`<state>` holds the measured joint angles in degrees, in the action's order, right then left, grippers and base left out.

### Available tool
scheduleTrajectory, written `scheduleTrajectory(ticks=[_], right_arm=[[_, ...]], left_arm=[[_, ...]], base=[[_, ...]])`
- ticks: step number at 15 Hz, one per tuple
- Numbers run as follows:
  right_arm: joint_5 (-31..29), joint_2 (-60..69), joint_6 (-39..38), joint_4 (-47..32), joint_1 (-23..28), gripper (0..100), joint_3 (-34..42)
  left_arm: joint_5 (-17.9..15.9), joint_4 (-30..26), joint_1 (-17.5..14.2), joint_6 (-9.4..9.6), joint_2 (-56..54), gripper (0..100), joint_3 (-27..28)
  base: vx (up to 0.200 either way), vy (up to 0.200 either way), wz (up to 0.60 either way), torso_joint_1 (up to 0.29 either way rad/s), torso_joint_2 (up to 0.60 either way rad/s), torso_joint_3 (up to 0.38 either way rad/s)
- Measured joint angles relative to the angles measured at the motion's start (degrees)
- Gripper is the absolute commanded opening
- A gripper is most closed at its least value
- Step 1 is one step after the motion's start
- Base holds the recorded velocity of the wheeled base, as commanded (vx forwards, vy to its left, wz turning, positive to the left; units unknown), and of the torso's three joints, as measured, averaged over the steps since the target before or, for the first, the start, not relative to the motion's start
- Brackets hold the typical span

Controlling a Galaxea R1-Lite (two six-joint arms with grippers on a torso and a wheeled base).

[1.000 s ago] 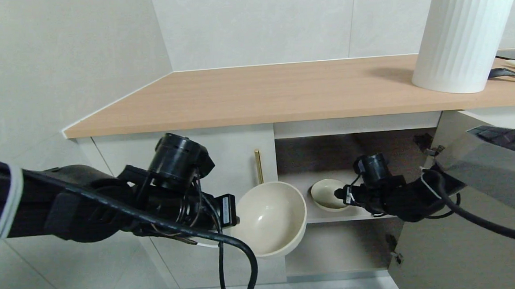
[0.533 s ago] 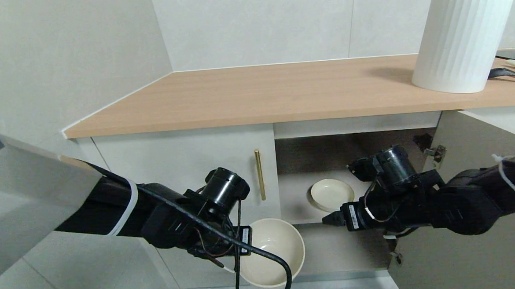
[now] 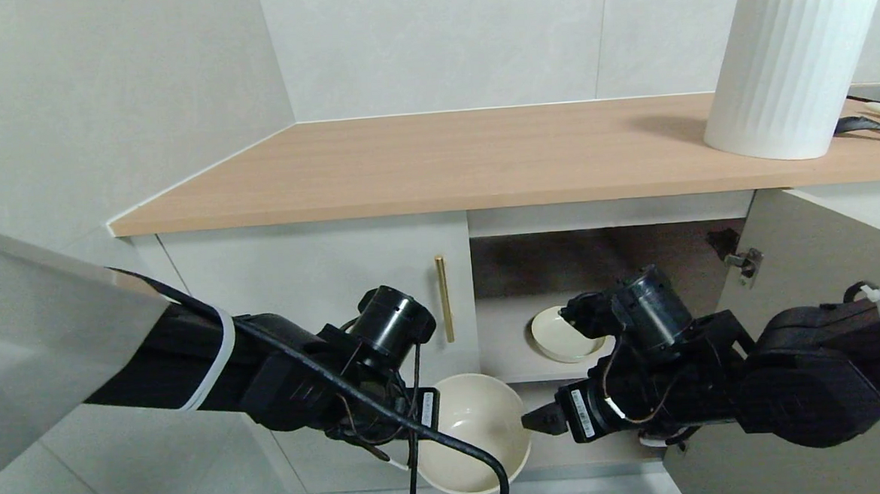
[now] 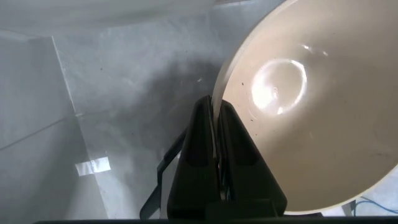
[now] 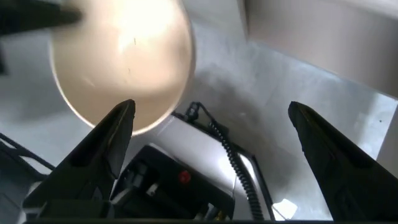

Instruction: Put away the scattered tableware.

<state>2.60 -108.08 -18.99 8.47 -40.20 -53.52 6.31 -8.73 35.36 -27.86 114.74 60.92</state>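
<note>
My left tool (image 3: 421, 416) is clamped on the rim of the cream bowl (image 3: 474, 442), which hangs low at centre frame before the open cabinet (image 3: 606, 253). My right tool (image 3: 537, 421) sits just beside the bowl's right rim, fingers spread wide. Above it, a small dish (image 3: 561, 336) lies on the shelf (image 3: 504, 326).

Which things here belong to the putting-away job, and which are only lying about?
Job: cream bowl held by the left gripper; small dish on the cabinet shelf; open right gripper beside the bowl.
Lying about: white ribbed container on the countertop.
</note>
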Motion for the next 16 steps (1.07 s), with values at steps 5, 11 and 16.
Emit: scheduleTrajectory(ticks=[5,11,16], right_arm=[[-2.78,-3.80,-0.38,1.78,-1.55,100,-0.73],[-2.93,-5.14,-0.66,3.40,-1.58,0,-0.78],[-3.88,-5.89,-0.74,4.25,-1.63,0,-0.83]], left_arm=[[0.00,-0.24,0.88,0.09,-1.93,0,-0.37],[0.00,-0.24,1.37,0.20,-1.95,0,-0.61],[-0.20,-0.02,1.49,0.09,-2.00,0,-0.61]], base=[[0.000,0.000,0.00,0.000,0.00,0.000],[0.000,0.000,0.00,0.000,0.00,0.000],[0.000,0.000,0.00,0.000,0.00,0.000]])
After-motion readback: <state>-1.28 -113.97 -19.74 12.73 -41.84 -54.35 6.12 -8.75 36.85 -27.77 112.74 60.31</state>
